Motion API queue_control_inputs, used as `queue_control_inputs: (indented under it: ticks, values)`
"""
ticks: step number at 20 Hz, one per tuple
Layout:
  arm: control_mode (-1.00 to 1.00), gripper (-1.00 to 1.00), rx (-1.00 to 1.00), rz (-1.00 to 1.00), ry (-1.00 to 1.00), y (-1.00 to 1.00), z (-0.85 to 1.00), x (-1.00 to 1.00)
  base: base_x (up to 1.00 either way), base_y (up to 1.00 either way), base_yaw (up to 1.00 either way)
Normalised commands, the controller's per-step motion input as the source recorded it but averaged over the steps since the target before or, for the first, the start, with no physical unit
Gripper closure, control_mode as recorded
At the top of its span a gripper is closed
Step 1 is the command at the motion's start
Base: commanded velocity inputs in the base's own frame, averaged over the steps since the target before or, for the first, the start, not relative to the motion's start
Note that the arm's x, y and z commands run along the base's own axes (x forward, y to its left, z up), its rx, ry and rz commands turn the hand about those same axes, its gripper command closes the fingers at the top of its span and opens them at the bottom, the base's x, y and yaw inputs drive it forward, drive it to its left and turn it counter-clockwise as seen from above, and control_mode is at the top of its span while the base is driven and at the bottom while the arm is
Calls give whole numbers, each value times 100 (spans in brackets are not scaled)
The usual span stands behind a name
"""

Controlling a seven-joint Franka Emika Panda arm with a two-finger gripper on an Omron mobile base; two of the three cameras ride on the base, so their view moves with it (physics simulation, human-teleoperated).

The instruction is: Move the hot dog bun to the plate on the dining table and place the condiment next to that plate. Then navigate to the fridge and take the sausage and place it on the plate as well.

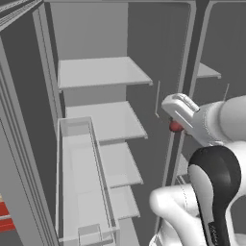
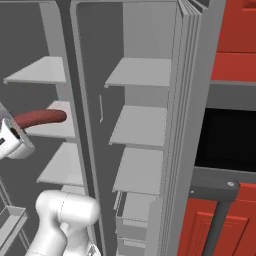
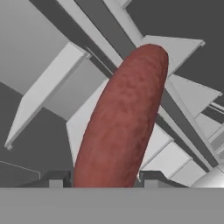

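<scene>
Here, end effector point(image 3: 103, 183) grips mottled, rounded sausage point(image 3: 124, 118) (reddish-brown) before grey fridge point(image 2: 140, 125).

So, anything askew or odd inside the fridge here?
Nothing stands out. The sausage sticks straight out of the gripper, gripped at one end, in front of the bare grey fridge shelves.

Sausage: you are looking at a short, reddish-brown, finely mottled sausage point(image 3: 122, 118).
Fridge: you are seeing the tall grey steel fridge point(image 2: 182, 100) showing pale grey flat shelves point(image 1: 101, 72) against darker grey walls.
Cabinets: red panelled cabinet fronts point(image 2: 235, 40) are framing a black recess point(image 2: 227, 137).
</scene>
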Motion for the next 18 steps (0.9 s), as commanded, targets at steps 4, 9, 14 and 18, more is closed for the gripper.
queue_control_inputs:
  ticks: [4, 9, 14, 18]
  values:
    - [-100, 100, 4, -15, -2, -3, -1, -57, 0, 0, 0]
    - [-100, 100, 6, -9, 0, -9, 0, -30, 0, 0, 0]
    - [100, 100, 5, 0, 1, -15, 0, -5, -6, -12, 0]
    - [100, 100, 0, 0, 0, 0, 0, 0, -28, -26, 0]
